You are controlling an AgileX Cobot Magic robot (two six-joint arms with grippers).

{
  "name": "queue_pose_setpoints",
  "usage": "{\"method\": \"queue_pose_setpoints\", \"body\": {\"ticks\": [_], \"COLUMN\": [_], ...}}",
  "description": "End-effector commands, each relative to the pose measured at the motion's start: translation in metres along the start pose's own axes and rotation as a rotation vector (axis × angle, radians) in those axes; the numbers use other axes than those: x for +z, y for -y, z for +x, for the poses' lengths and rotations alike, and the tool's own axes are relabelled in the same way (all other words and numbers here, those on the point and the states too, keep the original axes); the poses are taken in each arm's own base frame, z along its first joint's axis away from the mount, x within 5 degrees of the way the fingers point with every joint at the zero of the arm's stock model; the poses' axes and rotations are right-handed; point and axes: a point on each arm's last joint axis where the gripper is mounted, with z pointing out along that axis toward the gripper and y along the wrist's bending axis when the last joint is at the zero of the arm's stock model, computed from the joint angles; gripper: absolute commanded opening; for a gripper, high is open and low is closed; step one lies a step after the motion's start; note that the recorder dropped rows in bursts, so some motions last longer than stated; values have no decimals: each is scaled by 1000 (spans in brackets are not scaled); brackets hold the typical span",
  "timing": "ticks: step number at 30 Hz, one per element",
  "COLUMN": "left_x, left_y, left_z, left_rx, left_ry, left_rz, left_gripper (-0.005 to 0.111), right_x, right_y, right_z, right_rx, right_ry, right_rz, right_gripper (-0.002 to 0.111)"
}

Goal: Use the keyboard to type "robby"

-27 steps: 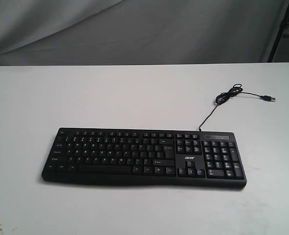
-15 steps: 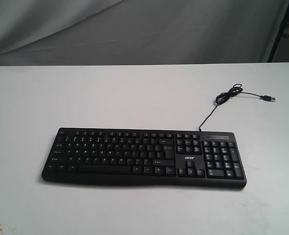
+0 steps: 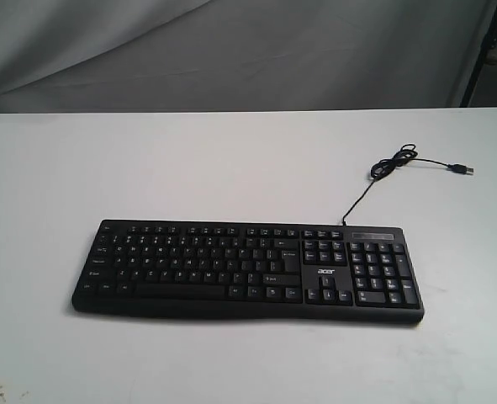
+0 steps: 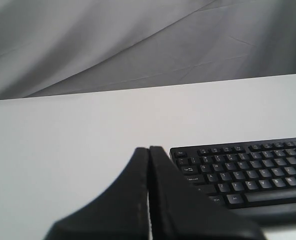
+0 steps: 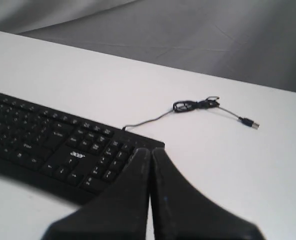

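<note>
Keyboard (image 3: 248, 269): black, full-size, flat on the white surface (image 3: 231, 151), lengthwise across the exterior view, number pad at its right end.
Logo (image 3: 325, 271): small, white, above the arrow keys.
Cable (image 3: 359, 200): thin, black, runs from the back edge to a loose coil, and ends in an unconnected USB plug (image 3: 462, 169).
Left jaws: pressed together, holding nothing, near the keyboard's left end.
Right jaws: pressed together, holding nothing, near the number-pad end.
Backdrop (image 3: 231, 50): grey cloth behind the surface.
</note>
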Motion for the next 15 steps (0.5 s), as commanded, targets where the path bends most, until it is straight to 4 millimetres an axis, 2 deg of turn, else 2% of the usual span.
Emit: {"method": "queue_pose_setpoints", "body": {"ticks": [1,6,7,10,13,14,15], "left_x": [0,0,0,0,0,0,0], "left_y": [0,0,0,0,0,0,0], "left_z": [1,1,1,1,1,1,1], "left_rx": [3,3,3,3,3,3,3], "left_ry": [7,7,7,7,7,7,7], "left_rz": [5,5,5,5,5,5,5], "left_gripper": [0,0,0,0,0,0,0], "right_x": [-5,18,34,63,89,108,116], "right_y": [5,12,14,15,-2,-21,-30], "right_z": [-45,-88,-105,-123,-131,-136,-138], "right_rx": [-21,-31,-29,25,111,73,50], "right_ry": [-24,-117,-160,-229,-333,-391,-420], "right_rz": [3,-9,-17,-43,-127,-212,-245], "right_gripper": [0,0,0,0,0,0,0]}}
